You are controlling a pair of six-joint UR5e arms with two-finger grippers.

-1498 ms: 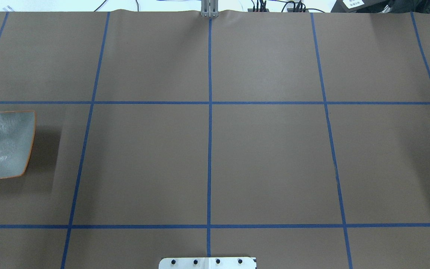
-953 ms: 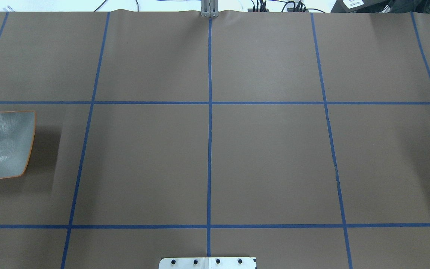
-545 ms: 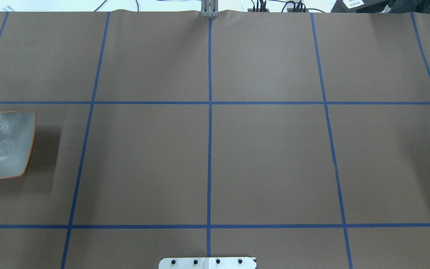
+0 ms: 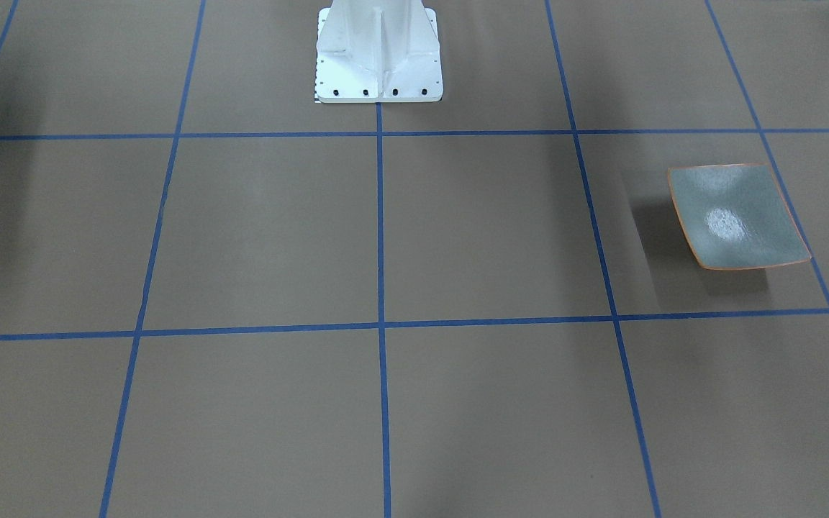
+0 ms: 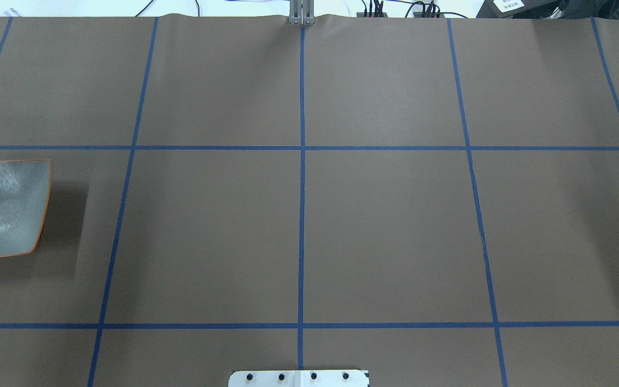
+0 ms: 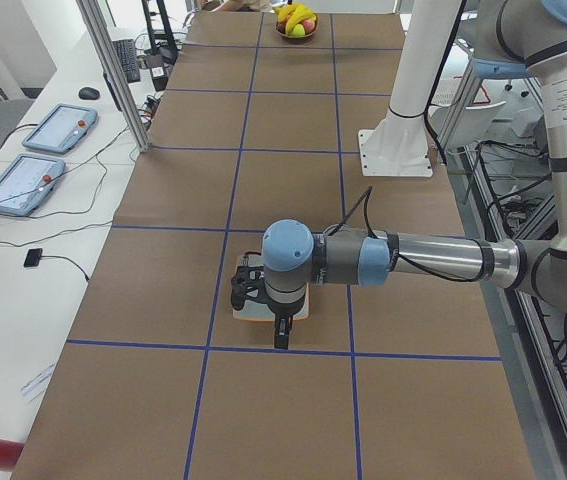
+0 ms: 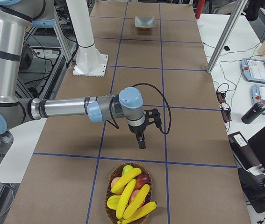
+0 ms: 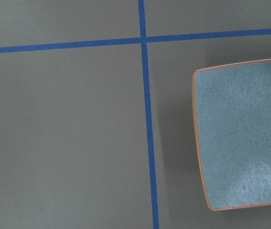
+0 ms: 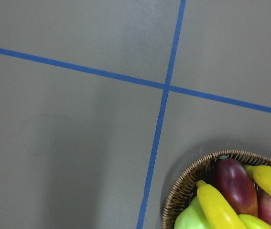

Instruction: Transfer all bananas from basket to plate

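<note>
The bananas [image 7: 126, 179] lie heaped in a wicker basket [image 9: 178, 188] at the bottom centre of the exterior right view, mixed with a dark red fruit [image 9: 235, 183] and a green fruit [image 9: 192, 219]; at least four yellow ones show, crossing and leaning on one another. They look glossy and curved, so I would expect them to be light and fairly stiff but slippery, and apt to roll or swivel if pinched near a tip. The better hold is probably across the thick middle of the topmost one, with the fingers set square to its length. Pulling one out may drag its neighbours with it. The right end effector [image 7: 141, 141] hangs just above and beyond the basket in that view, pointing down at bare table [image 5: 384, 226], not over the fruit. Its wrist camera catches the basket's edge and some of the fruit in its lower right corner. Whether its fingers are apart or together I cannot tell. The plate [image 4: 738, 216] sits empty at the other end of the table, well apart from the basket. The left end effector [image 6: 281, 338] hovers over the plate, its state likewise impossible to tell. No banana has yet been moved.
</note>
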